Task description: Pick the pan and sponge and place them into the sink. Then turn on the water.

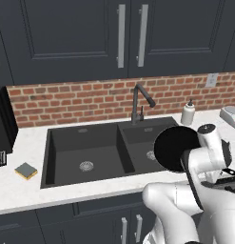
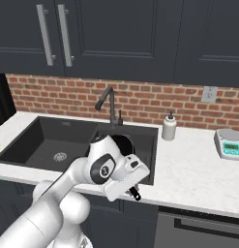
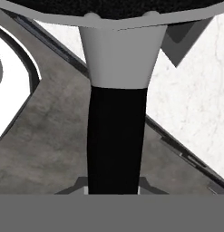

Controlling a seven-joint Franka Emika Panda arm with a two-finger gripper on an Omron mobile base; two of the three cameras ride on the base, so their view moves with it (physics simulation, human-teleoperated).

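Nearest the base, the white arm folds over the front edge of the counter (image 2: 198, 179), and its gripper (image 2: 134, 190) is clamped on the black handle of the pan (image 1: 177, 148) — in the hand view the handle (image 3: 115, 140) runs straight up from between the fingertips to a pale grey neck and the dark pan body above. The pan is held up off the counter, tilted on edge over the right basin of the sink (image 1: 90, 152) (its round black face turned toward the left base camera). Well to the left, the sponge (image 1: 26, 171) lies flat on the counter beside the left basin. Behind the sink stands the dark gooseneck faucet (image 1: 138, 102), with a soap bottle (image 2: 169, 127) just right of it — a scale (image 2: 228, 143) sits farther right, against the brick wall.
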